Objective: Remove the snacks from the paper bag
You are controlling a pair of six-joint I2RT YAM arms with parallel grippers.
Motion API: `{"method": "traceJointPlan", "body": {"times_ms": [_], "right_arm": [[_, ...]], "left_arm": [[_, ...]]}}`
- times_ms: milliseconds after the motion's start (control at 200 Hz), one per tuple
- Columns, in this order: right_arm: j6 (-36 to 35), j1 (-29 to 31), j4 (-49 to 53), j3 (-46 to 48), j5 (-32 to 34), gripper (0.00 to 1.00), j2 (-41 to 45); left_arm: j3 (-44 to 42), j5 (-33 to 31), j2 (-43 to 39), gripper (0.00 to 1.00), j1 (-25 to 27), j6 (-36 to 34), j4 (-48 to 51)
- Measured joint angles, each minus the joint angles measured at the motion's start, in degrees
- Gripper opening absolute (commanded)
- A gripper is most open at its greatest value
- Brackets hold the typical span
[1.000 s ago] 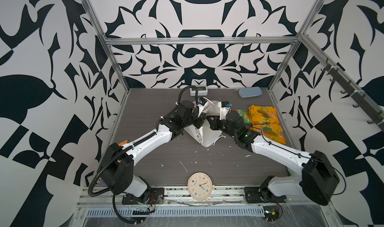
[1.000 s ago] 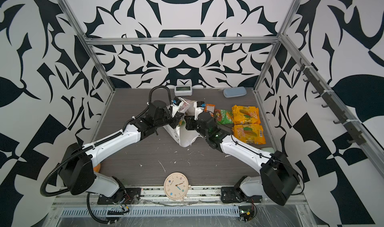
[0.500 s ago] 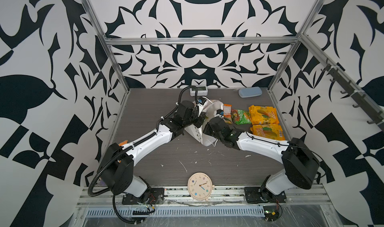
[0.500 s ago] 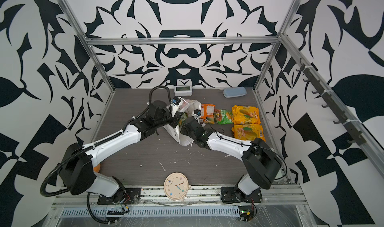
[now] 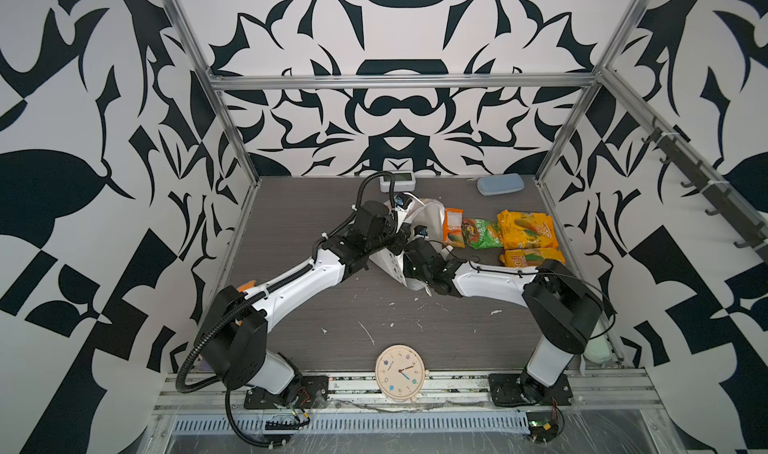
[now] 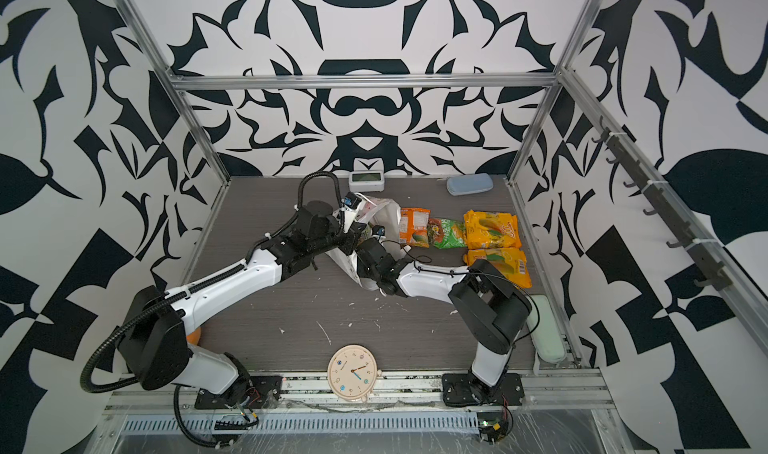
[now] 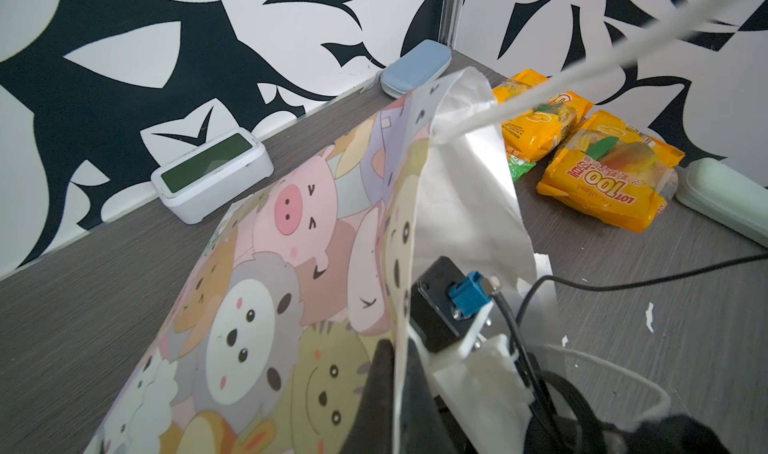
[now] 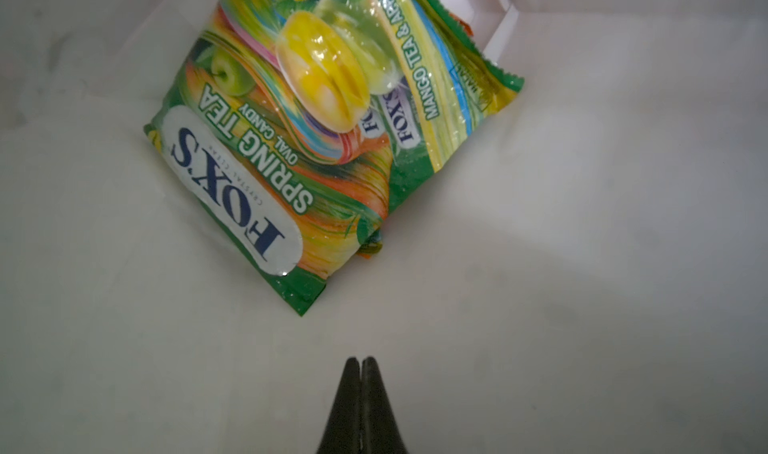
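Bag first: the paper bag [image 5: 432,219] sits crumpled at the centre of the table [image 5: 291,223] in both top views. Your right wrist view shows a FOX'S packet [image 8: 291,148], green and yellow, lying on the bag's white inside; the right pincer [image 8: 360,364] is just short of it, tips pressed together on nothing.

Four more packets lie out on the table toward 3 o'clock from the bag: an orange packet [image 5: 453,232] just beside it; a green packet [image 5: 482,233] against that; then a yellow packet [image 5: 527,229], with a second yellow packet [image 5: 532,256] at its 6 o'clock.

Your left pincer [image 7: 397,393] is clamped on the bag's cartoon-printed wall near the rim, one finger each side; its arm reaches from the 7 o'clock corner up to the centre. Your right arm rises from 5 o'clock, elbow folded; its forearm runs low toward 9 o'clock, the wrist buried in the bag's mouth.
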State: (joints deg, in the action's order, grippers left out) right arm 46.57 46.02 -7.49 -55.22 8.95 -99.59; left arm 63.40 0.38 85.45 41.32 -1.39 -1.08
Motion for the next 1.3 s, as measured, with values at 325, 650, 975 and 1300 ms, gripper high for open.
{"method": "traceJointPlan", "body": {"times_ms": [325,650,975,1300], "right_arm": [[3.39,-6.12,-2.73,-1.33,-4.72,0.43,-1.31],[9.75,-6.56,-4.44,-5.05,-7.43,0.49,-7.39],[15.89,-6.69,-6.56,-8.87,-7.41,0.50,-12.33],[20.59,-6.40,-8.57,-15.58,-4.98,0.29,-19.71]], "left_arm": [[-1.16,-0.17,-0.90,0.00,0.00,-0.35,-0.15],[-1.64,1.07,-1.55,0.00,0.00,-0.55,-0.37],[-1.64,1.73,-1.66,0.00,-0.72,-0.48,-0.39],[-2.16,0.24,-2.10,0.00,-1.38,-0.33,-1.75]]}}
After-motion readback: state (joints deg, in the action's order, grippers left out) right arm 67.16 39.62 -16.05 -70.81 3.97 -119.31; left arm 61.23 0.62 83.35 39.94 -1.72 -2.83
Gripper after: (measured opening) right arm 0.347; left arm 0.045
